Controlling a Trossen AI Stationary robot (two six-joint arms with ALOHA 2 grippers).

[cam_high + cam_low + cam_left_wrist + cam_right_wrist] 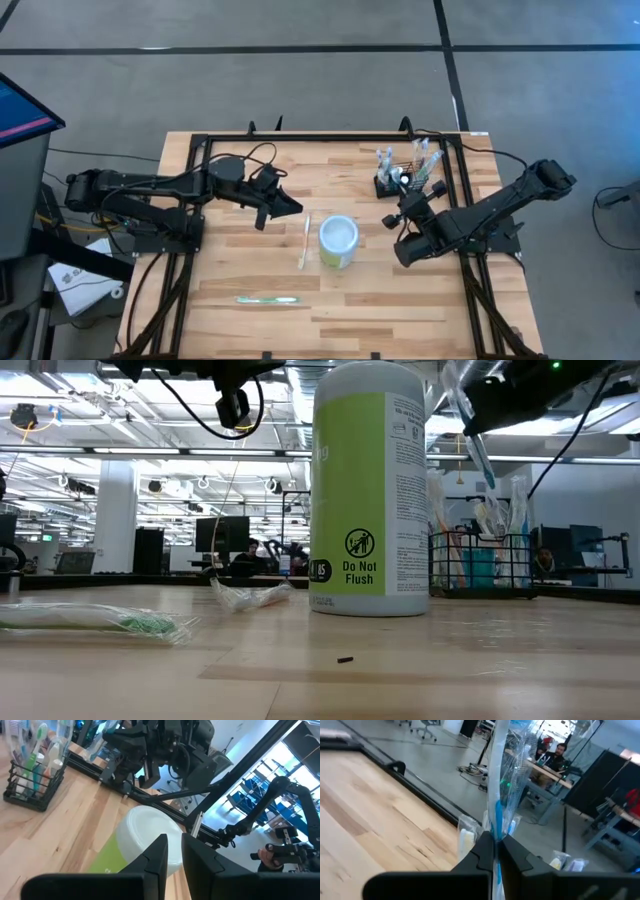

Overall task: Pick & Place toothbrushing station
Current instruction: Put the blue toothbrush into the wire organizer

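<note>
Toothbrushing station (402,176), a small black wire-mesh basket, stood near the far right corner of the wooden table (250,275), close to the black frame rail. Wrapped toothbrushes and tubes stuck up out of it, some with green and orange handles as the left wrist view showed.

Just in front of the basket, the right gripper (405,200) hovered above the table. Its jaws were closed tight on a wrapped toothbrush (496,780) in clear crinkled plastic with a blue part showing, held upright between the fingers (481,854). In the low view this toothbrush hung tilted above the basket's contents.

Near the table's middle stood a white-and-pale-green round container (338,242), upright, with a white lid and "Do Not Flush" printed on its label. Just beside it on the left lay a pale wrapped stick (304,240), running front to back. Nearer the front edge, well apart from these, lay another wrapped toothbrush with green bristles (267,299).

The left gripper (292,205) hung above the table's left half, pointed toward the container. Its jaws stood narrowly parted and held nothing, the white lid showing beyond them.

A person sat at a desk in the room behind the table.
</note>
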